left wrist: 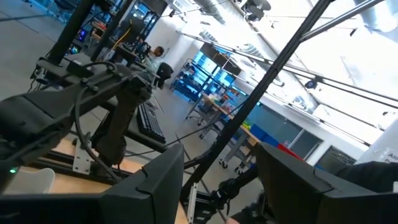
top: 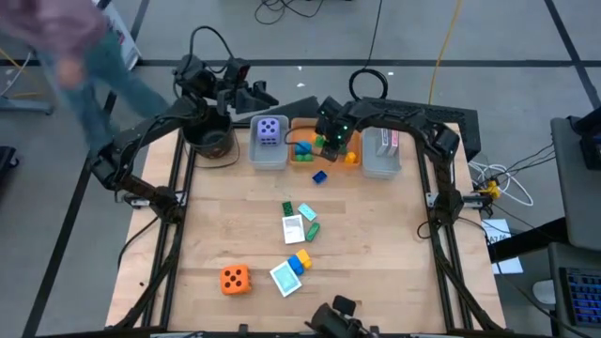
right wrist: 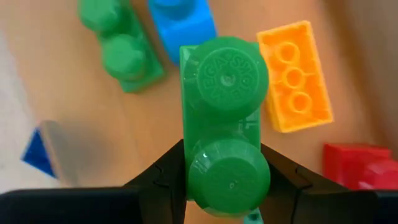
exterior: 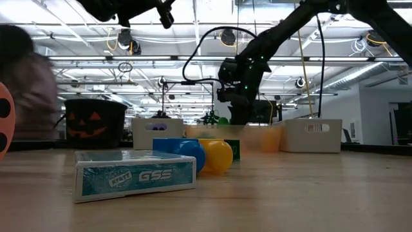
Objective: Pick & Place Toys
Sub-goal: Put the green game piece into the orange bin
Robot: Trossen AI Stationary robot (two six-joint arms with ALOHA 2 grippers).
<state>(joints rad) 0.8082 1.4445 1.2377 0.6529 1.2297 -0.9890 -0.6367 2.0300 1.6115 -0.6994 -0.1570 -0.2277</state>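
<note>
Two jaws around green brick [right wrist: 224, 124]

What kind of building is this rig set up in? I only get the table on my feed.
Most likely a large industrial lab or workshop hall: exposed ceiling trusses with hanging lamps, a bare concrete floor crossed by loose cables, and shelving and workbenches in the background.
</note>
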